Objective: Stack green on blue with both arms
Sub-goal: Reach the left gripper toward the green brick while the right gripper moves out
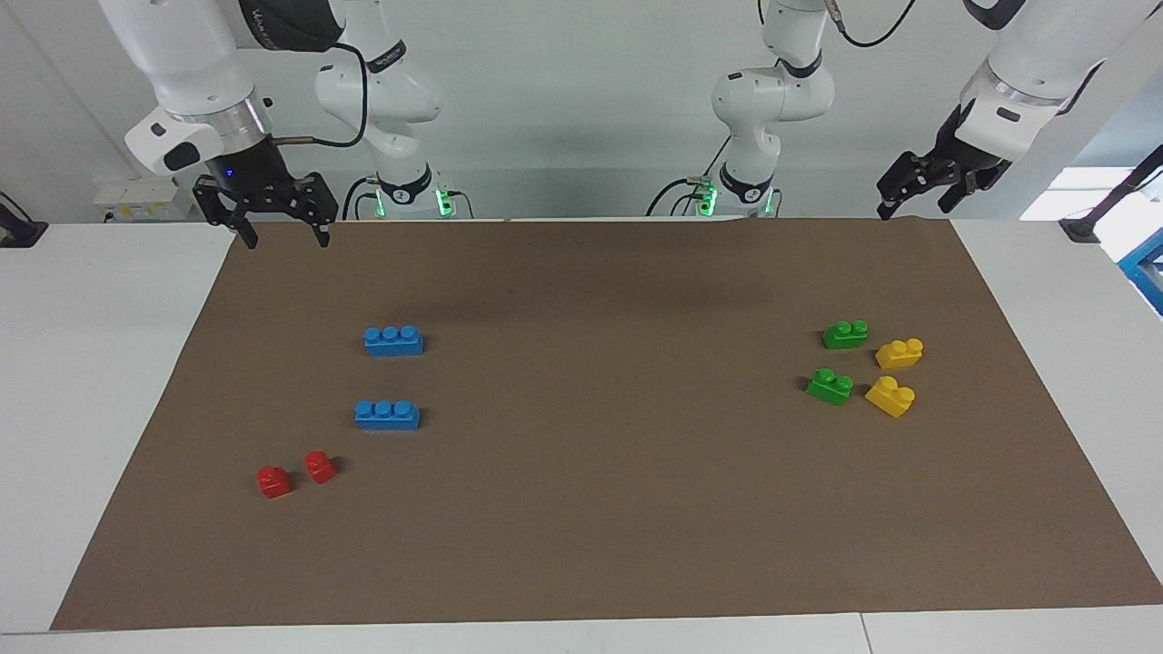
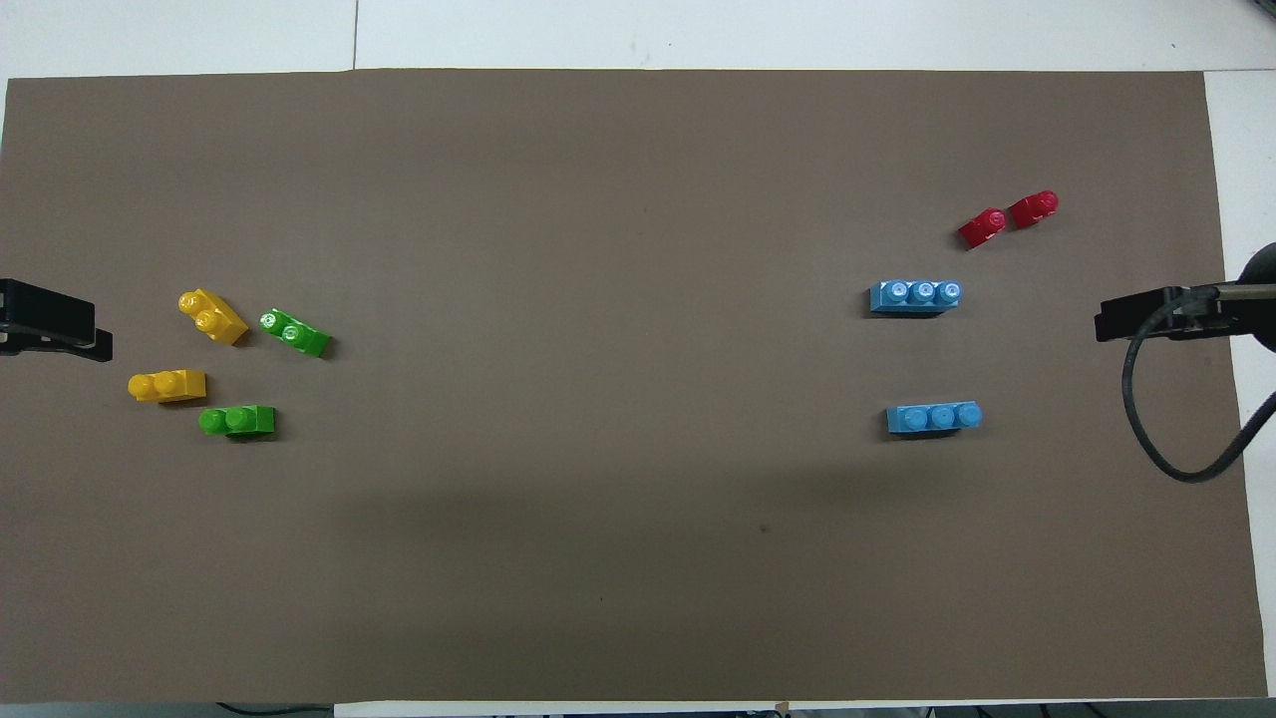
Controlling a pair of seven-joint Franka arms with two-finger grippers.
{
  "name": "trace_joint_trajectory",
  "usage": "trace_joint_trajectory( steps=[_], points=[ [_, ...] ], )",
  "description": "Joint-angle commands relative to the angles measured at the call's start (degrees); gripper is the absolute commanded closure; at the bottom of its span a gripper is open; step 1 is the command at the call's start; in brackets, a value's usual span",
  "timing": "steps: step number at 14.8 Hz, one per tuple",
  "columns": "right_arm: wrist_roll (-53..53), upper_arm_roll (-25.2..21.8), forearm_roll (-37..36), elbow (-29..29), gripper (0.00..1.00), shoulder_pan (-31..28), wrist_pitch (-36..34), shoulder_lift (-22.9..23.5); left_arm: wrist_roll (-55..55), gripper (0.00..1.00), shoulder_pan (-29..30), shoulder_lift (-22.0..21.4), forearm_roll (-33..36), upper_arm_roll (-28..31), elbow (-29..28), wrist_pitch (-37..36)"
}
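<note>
In the facing view the right gripper (image 1: 283,238) hangs at the upper left of the frame, over the mat's corner by the robots, its two fingertips spread wide apart with nothing between them. The left gripper (image 1: 916,194) hangs at the upper right of the frame, just over the brown mat's (image 1: 600,509) edge at that corner, jaws also parted and empty. Both arms wait, high above the bricks. The two green bricks (image 1: 845,334) (image 1: 830,386) sit at middle right of the frame, one nearer the robots than the other, each just beside a yellow brick (image 1: 899,352) (image 1: 890,396) and apart from it. The two blue bricks (image 1: 393,341) (image 1: 388,414) lie at middle left, parallel, one nearer the robots, studs up, well apart from the green pair. Two small red bricks (image 1: 274,481) (image 1: 320,467) sit at lower left, side by side. Every brick rests singly on the mat.
</note>
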Motion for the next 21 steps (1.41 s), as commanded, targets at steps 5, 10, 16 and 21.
trace_joint_trajectory(
  steps=[5,10,16,21],
  points=[
    [-0.8,0.2,-1.2,1.0,0.0,0.0,-0.6,0.5,0.9,0.0,0.8,-0.9,0.9,-0.6,-1.3,1.2],
    [-0.9,0.2,-1.2,1.0,0.0,-0.1,-0.5,0.5,-0.7,0.0,1.0,-1.4,0.7,-0.6,-2.5,3.3],
    [-0.9,0.2,-1.2,1.0,0.0,-0.1,-0.4,0.5,-18.5,0.0,0.3,-5.8,0.7,-0.6,-14.3,12.8],
    [-0.8,0.2,-1.1,1.0,0.0,0.0,-0.3,0.6,-35.7,0.0,-0.8,-5.1,0.6,-0.7,-23.1,24.6]
  ],
)
